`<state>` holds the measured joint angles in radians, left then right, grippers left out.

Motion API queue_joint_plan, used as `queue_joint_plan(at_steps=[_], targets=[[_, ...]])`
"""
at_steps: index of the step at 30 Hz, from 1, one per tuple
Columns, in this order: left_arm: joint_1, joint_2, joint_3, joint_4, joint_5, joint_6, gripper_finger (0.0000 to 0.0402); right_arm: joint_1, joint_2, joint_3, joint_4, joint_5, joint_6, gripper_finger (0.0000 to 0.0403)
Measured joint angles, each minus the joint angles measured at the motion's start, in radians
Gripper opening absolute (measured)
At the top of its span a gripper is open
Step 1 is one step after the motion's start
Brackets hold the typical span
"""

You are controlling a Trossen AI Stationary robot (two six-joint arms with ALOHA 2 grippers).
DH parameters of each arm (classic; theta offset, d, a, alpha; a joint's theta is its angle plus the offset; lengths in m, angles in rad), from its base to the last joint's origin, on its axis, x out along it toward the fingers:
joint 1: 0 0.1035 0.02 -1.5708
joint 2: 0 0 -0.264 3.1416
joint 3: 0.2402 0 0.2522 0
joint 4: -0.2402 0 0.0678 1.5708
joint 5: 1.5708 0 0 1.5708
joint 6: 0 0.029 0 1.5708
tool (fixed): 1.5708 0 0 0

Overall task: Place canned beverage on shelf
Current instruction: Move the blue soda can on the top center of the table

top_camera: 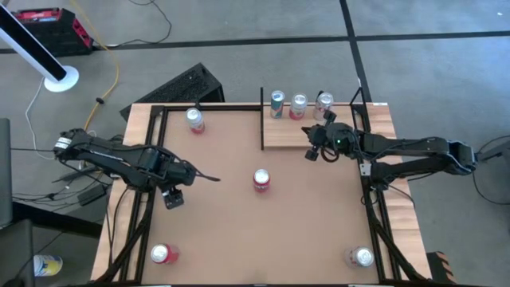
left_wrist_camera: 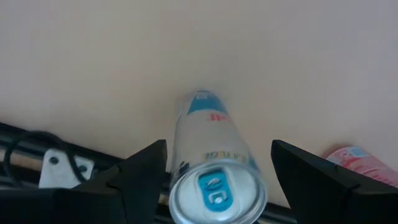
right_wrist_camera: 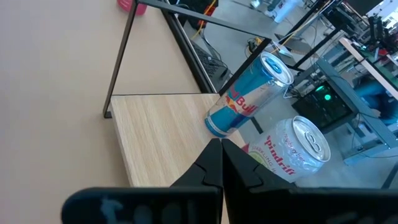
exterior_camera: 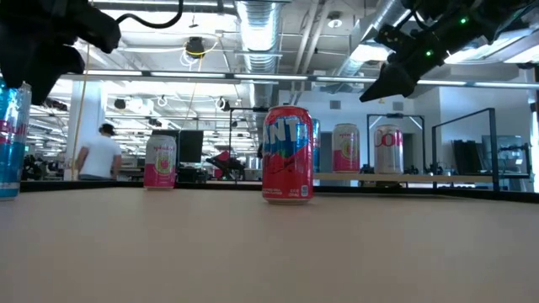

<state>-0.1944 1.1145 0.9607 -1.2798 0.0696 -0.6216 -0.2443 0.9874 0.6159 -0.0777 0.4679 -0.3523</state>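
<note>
Your open left gripper (left_wrist_camera: 214,180) straddles an upright slim can (left_wrist_camera: 214,168), seemingly unclamped; your right gripper (right_wrist_camera: 221,158) hangs shut over the shelf (right_wrist_camera: 161,134).

Low view: blue can (exterior_camera: 10,139) cut by the picture's edge, a dark arm covering its top. Left wrist view: slim blue-and-silver can (left_wrist_camera: 214,168), lid at the bottom edge; pink can (left_wrist_camera: 360,163) mostly out of frame. Right wrist view: white can (right_wrist_camera: 292,149) partly hidden behind the right claw (right_wrist_camera: 221,168).
</note>
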Motion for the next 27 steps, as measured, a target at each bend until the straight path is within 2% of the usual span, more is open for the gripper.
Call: queue_joint_plan(at_steps=[15,27], targets=[[0.000,0.000,0.000,-0.081,0.032,-0.045,0.0272,0.000,0.000,0.000,-0.016,-0.002,0.000,0.0021],[0.000,0.000,0.000,-0.083,0.048,-0.053,0.0272,0.000,0.000,0.000,-0.017,-0.002,-0.004,0.0021]])
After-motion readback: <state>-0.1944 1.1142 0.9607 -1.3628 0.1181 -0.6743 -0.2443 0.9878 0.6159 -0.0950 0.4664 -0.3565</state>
